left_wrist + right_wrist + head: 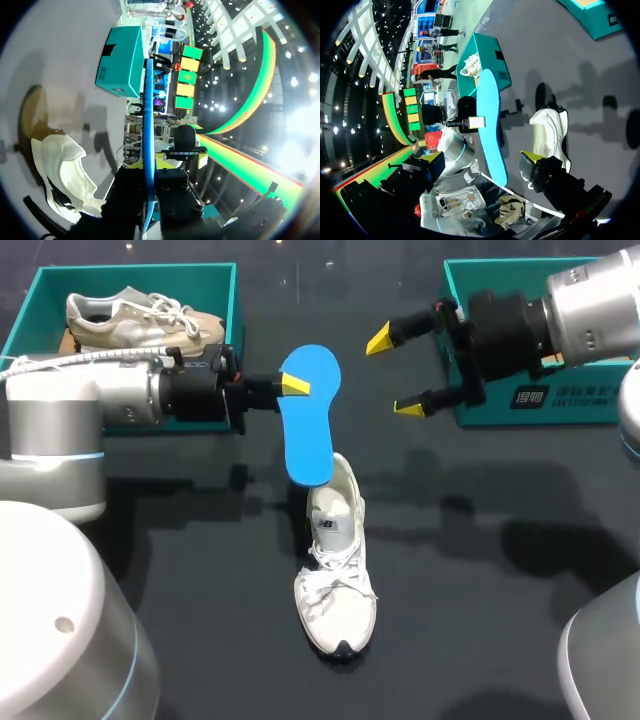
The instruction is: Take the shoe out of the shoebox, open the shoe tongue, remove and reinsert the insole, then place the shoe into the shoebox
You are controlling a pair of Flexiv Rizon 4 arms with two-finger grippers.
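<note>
Head view: the left claw [295, 387] pinches a blue insole [308, 425] near its wide end and holds it over the dark table [480, 590]. The insole's narrow end overlaps the heel opening of a white sneaker [336, 580], which stands on its sole mid-table. The right claw [396, 374] hangs spread wide with nothing in it, near the insole but apart from it. A teal shoebox [228, 320] at the far left corner holds a beige sneaker [140, 320]. The right arm hides most of what is inside a second teal shoebox [560, 412] at the far right.

Left wrist view: the insole runs edge-on between the fingers. The white sneaker lies beside and below it, and the second teal shoebox is ahead.

Right wrist view: the insole's broad face shows ahead of the spread fingers, clear of the white sneaker beside it. Beyond it is the shoebox with the beige sneaker.
</note>
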